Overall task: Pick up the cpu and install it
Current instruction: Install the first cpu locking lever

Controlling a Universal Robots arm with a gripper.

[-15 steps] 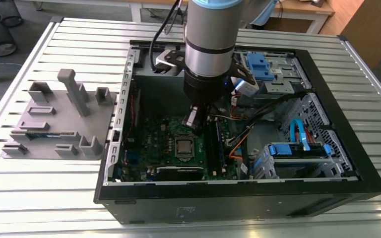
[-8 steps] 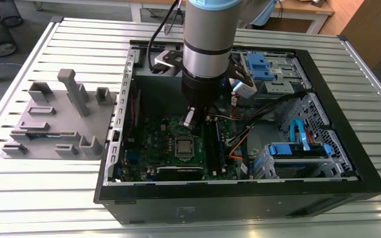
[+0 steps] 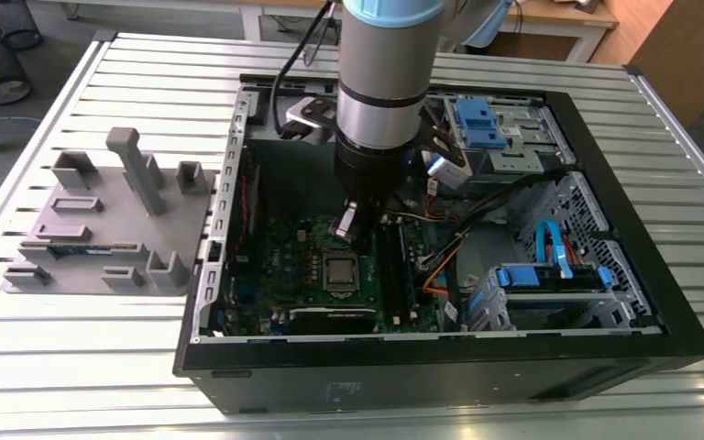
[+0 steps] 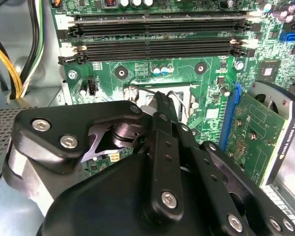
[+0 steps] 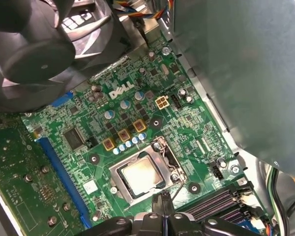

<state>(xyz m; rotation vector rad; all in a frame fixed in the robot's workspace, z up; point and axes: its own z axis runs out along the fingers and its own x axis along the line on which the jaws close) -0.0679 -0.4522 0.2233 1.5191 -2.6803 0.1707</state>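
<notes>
The cpu (image 3: 341,271), a small square chip with a silvery top, lies flat in its metal-framed socket on the green motherboard (image 3: 285,266) inside the open computer case (image 3: 645,302). In the first wrist view the cpu (image 5: 140,173) sits in the open socket frame, with the thin wire lever beside it. My gripper (image 3: 347,229) hangs just above the board, a little beyond the socket. Its black fingertips are pressed together with nothing between them in both wrist views (image 5: 162,200) (image 4: 160,99), close to the socket's edge by the lever.
Black memory slots (image 4: 157,34) run beside the socket. A green expansion card (image 4: 255,137) and a black fan (image 5: 34,44) stand nearby. Cables (image 3: 475,220) and blue drive bays (image 3: 548,275) crowd the case's right. A grey fixture tray (image 3: 107,229) sits on the table's left.
</notes>
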